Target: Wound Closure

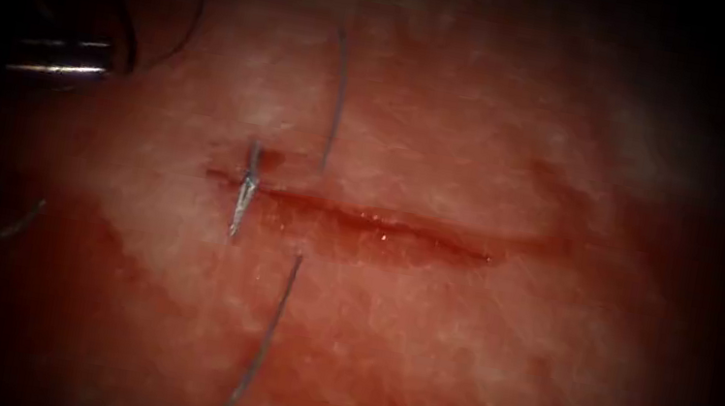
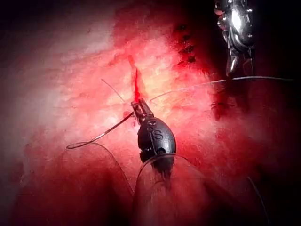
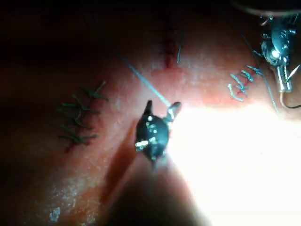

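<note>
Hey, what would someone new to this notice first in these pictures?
The long cut across the tissue, with one stitch at its left end and thread trailing off. The left claw grips the needle near its end, apparently clear of the tissue; the right claw is open, holding nothing.

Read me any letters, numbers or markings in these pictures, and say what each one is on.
"S": on the dark rounded wrist of the left arm's tool.
Smaller mark above it: too blurred to read.
That tool's shut jaws hold the curved steel needle near one end, out of the pale red tissue; the right arm's tool, jaws open, holds nothing.
</note>
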`<action>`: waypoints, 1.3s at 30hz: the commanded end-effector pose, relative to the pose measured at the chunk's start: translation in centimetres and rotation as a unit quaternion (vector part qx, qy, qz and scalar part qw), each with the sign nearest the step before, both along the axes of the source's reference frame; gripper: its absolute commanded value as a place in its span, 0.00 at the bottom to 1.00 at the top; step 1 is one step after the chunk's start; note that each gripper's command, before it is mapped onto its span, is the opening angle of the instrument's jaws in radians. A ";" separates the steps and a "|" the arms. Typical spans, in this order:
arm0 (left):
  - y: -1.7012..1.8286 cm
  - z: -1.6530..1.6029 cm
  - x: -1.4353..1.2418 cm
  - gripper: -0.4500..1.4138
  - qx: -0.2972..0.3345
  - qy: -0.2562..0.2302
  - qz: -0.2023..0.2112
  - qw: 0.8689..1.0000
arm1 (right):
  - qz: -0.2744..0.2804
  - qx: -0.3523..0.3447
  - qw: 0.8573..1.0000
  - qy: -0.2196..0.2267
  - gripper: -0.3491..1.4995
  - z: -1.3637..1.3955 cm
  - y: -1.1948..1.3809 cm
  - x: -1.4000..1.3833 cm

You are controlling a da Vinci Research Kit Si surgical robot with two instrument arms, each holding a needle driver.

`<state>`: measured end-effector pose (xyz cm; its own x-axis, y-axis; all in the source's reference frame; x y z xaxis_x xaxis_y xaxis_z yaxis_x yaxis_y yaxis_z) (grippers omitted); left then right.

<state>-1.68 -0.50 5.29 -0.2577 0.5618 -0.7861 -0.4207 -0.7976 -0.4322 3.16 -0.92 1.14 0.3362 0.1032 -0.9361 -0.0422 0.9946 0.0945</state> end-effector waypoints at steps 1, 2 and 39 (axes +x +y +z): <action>-0.11 0.07 -0.03 0.00 0.002 0.001 0.002 1.000 | 0.000 0.002 1.000 -0.001 0.92 0.05 -0.09 0.01; -0.11 0.10 -0.03 0.00 0.001 0.000 0.002 1.000 | 0.002 0.002 1.000 -0.003 0.92 0.05 -0.08 -0.01; 0.12 1.02 0.55 0.84 0.035 0.069 -0.042 0.996 | 0.023 -0.004 0.999 -0.025 0.93 0.28 0.00 -0.14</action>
